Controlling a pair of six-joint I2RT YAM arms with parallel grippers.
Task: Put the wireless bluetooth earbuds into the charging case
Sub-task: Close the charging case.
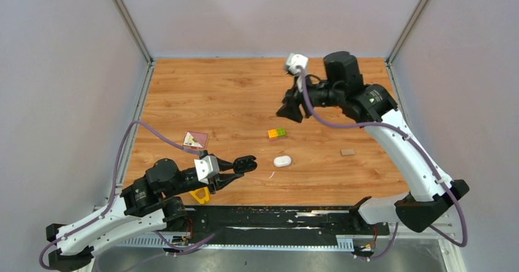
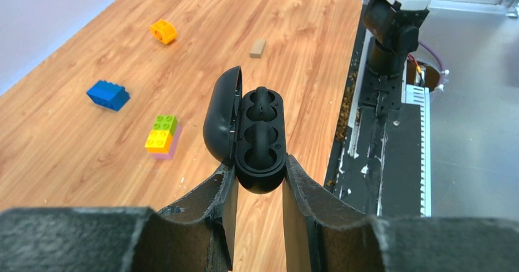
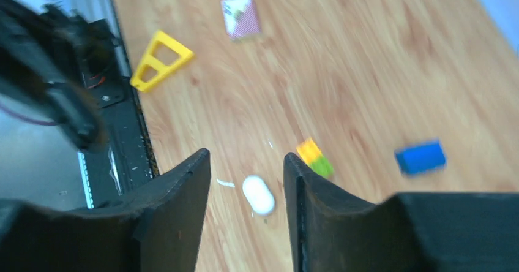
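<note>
Left pincer (image 1: 243, 165) is clamped on the open black charging case (image 2: 260, 138), seen at the centre of the left wrist view with its lid swung left. Whether earbuds are seated in its two wells cannot be told. Right pincer (image 3: 246, 160) is held parted and empty, upper right in the top view. A white oval pod (image 1: 282, 160) is laid on the tabletop (image 1: 232, 94), just right of the case

A wood-grain table (image 1: 245, 94) is sitting inside plain pale walls (image 1: 269, 15) on three sides. Metal posts (image 1: 127, 18) are rising at the two back corners. A black rail (image 1: 275, 220) is running along the near edge. Soft, even light is falling throughout.
</note>
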